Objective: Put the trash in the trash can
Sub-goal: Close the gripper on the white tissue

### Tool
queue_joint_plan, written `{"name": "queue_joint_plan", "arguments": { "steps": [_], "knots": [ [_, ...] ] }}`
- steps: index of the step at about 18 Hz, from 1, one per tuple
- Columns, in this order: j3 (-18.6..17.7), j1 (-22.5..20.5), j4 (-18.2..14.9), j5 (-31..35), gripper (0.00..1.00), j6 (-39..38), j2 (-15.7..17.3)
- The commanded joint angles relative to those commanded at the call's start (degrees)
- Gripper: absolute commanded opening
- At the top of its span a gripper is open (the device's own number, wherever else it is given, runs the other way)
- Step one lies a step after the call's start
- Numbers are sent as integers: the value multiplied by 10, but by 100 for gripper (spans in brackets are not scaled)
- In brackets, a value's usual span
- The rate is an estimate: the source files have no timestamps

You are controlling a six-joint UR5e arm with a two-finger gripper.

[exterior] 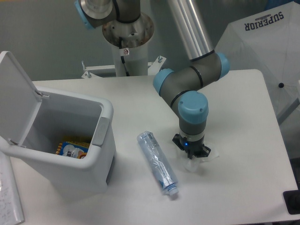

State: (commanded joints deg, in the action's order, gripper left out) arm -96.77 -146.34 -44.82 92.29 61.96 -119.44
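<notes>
The trash can point(106, 114) stands open at the left of the table, its lid point(14, 93) tipped back. A crushed clear bottle point(157, 161) with a blue-white label lies on the table just right of it, cap end toward the front. The crumpled translucent wrapper point(197, 164) lies right of the bottle. My gripper point(192, 151) points straight down onto the wrapper. Its fingers are drawn together on the wrapper, with plastic sticking out below and to the right.
An orange and blue packet point(71, 149) lies at the bottom of the can. A white canopy printed SUPERIOR point(265, 35) rises behind the table's right edge. A black object point(292, 202) sits at the front right corner, and paper point(9, 201) at the front left.
</notes>
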Motion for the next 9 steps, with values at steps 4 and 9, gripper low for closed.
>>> {"name": "queue_joint_plan", "arguments": {
  "steps": [4,9],
  "knots": [
    [32,-10,-4,-16,0,-23,16],
    [115,-17,-5,-142,0,-203,17]
  ]
}}
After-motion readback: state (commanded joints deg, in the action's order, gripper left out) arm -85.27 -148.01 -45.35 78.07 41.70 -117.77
